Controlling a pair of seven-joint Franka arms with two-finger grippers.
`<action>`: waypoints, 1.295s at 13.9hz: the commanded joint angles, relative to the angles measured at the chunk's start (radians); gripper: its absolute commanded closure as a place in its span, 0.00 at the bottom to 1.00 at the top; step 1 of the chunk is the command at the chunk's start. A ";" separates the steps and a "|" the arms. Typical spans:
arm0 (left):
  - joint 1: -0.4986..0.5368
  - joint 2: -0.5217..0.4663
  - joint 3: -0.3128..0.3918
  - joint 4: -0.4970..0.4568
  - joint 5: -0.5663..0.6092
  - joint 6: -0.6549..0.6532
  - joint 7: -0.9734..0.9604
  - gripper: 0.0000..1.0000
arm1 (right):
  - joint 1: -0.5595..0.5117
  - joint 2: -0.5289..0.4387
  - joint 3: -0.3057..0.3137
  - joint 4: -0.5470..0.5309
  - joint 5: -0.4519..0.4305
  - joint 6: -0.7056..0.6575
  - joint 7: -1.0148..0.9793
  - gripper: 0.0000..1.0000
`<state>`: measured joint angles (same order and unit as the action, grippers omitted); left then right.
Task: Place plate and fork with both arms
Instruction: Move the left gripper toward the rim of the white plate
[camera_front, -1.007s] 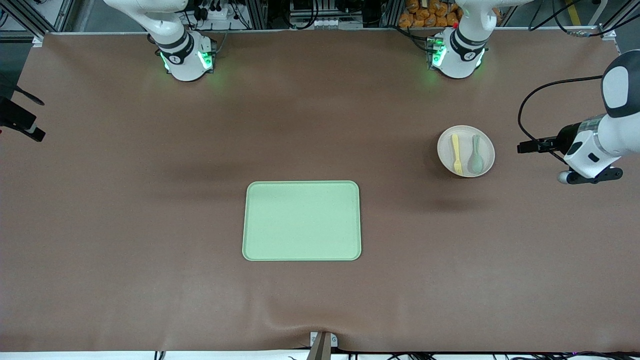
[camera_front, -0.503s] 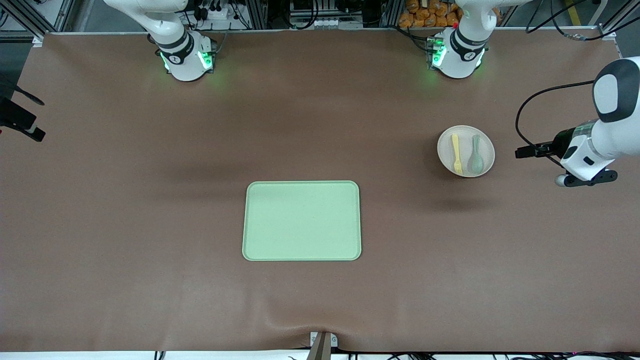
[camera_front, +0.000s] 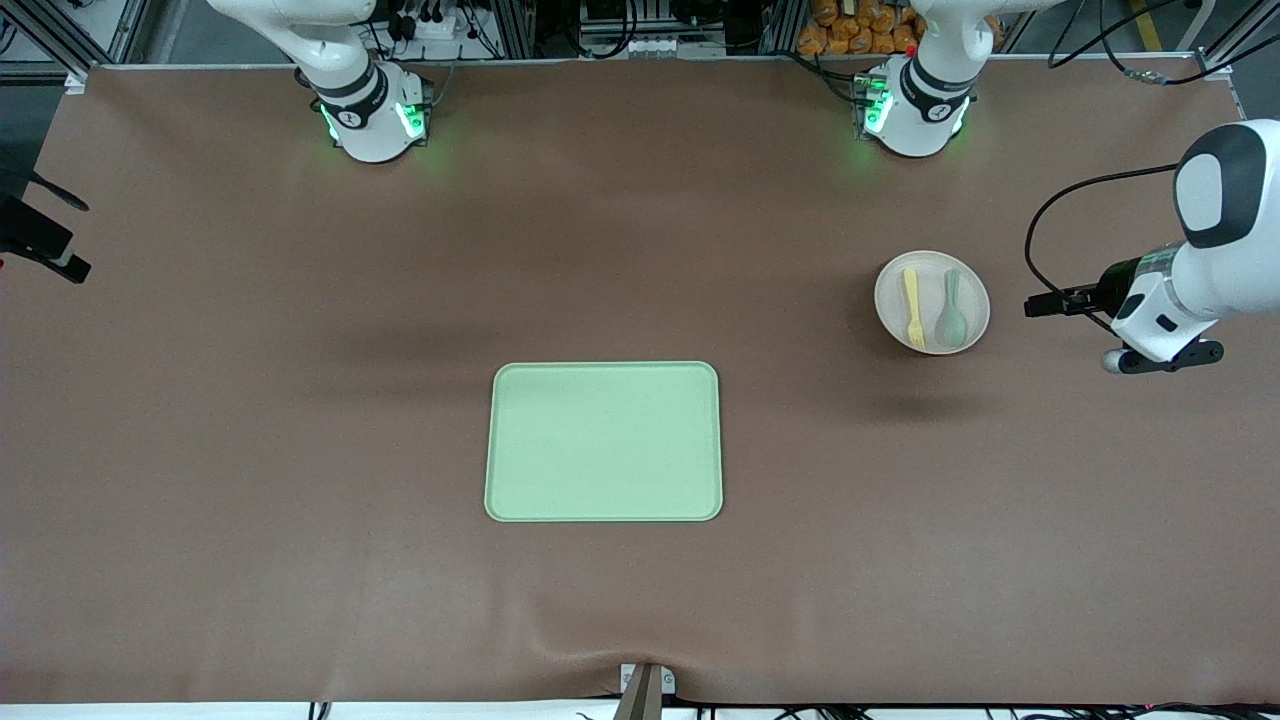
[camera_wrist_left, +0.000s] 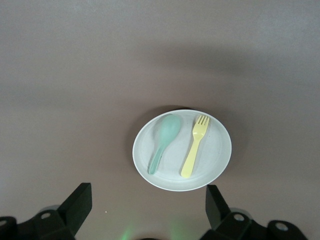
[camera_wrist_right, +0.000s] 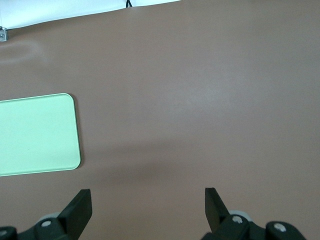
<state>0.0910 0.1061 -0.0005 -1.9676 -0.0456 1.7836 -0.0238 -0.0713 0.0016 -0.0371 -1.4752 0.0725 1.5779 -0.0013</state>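
Plastic-looking tableware sits untouched on the brown desk (camera_front: 300, 450), with both grippers spread wide and empty.

The off-white plate (camera_front: 932, 302) lies toward the left arm's end of the desk, farther from the front camera than the light-green tray (camera_front: 603, 441) and well apart from it; on it rest the pale yellow fork (camera_front: 912, 308) and a grey-green spoon (camera_front: 951, 312), side by side and apart. The left gripper (camera_wrist_left: 145, 215) hovers above the desk just beside the plate, fingers wide; the right gripper (camera_wrist_right: 145, 212) waits high at the right arm's end of the desk, well away from the tray, equally wide. Plate and fork both look light, rigid and smooth, so likely slippery: the low rim seems the best hold on the plate, and the fork's thin handle the best hold on the fork, pinched across its width. Tilting the plate would probably send both utensils sliding.
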 joint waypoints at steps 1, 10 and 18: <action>0.004 -0.017 -0.006 -0.020 -0.002 0.017 0.008 0.00 | -0.022 0.000 0.013 0.006 0.023 -0.010 0.009 0.00; 0.004 0.007 -0.007 -0.049 -0.002 0.028 0.039 0.00 | -0.024 0.000 0.013 0.006 0.029 -0.010 0.009 0.00; 0.010 0.050 -0.006 -0.203 -0.002 0.207 0.059 0.00 | -0.024 0.000 0.013 0.006 0.027 -0.010 0.009 0.00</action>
<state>0.0916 0.1373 -0.0026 -2.1458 -0.0456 1.9497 0.0193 -0.0713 0.0017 -0.0371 -1.4753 0.0776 1.5778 -0.0013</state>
